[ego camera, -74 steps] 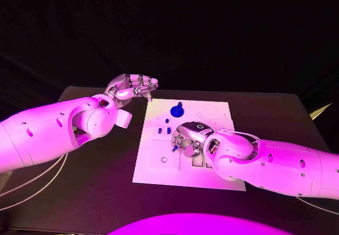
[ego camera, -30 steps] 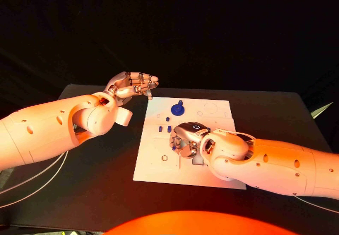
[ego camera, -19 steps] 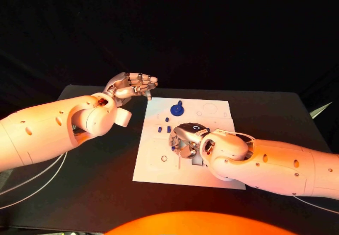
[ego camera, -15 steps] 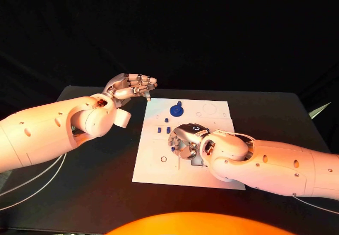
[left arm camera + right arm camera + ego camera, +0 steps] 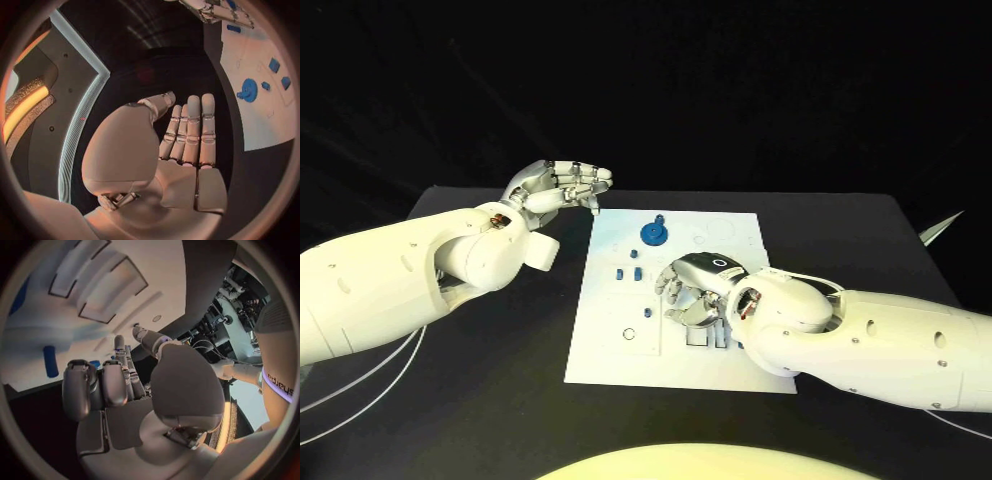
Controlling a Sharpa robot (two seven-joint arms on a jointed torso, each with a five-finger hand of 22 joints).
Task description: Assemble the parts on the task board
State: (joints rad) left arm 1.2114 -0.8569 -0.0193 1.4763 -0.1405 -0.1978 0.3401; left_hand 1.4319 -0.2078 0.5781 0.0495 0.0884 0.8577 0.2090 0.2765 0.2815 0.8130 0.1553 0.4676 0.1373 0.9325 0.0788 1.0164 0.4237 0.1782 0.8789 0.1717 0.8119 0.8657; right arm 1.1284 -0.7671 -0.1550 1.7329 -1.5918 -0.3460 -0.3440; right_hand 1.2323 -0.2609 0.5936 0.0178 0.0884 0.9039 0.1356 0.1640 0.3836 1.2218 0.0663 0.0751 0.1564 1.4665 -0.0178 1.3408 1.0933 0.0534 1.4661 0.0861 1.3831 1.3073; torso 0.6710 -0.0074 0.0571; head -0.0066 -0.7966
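Not much has moved since the earlier shots: the right hand (image 5: 692, 290) has stayed low over the middle of the task board (image 5: 610, 345), only creeping a touch toward the far side, and the left hand (image 5: 557, 185) has stayed parked in the air off the board's far left corner.

Left hand first: the left wrist view shows its fingers (image 5: 187, 132) lying straight, side by side, with nothing in the palm, so it's holding nothing. Right hand is harder. Its fingers (image 5: 103, 385) are curled in over the board, and I honestly can't tell whether there's a part pinched in there or it's just hovering.

Where the stuff is: the blue gear (image 5: 653, 234) sits on the far part of the board, and a few small blue parts (image 5: 626, 270) lie just left of the right hand. One more blue sliver peeks out on the near side of that hand.

My guess on handling: these bits look like hard plastic, stiff and very light, so they'd skate around on the smooth board if nudged. I'd pinch the little ones across their long sides, and take the gear by its toothed rim, not the flat face.
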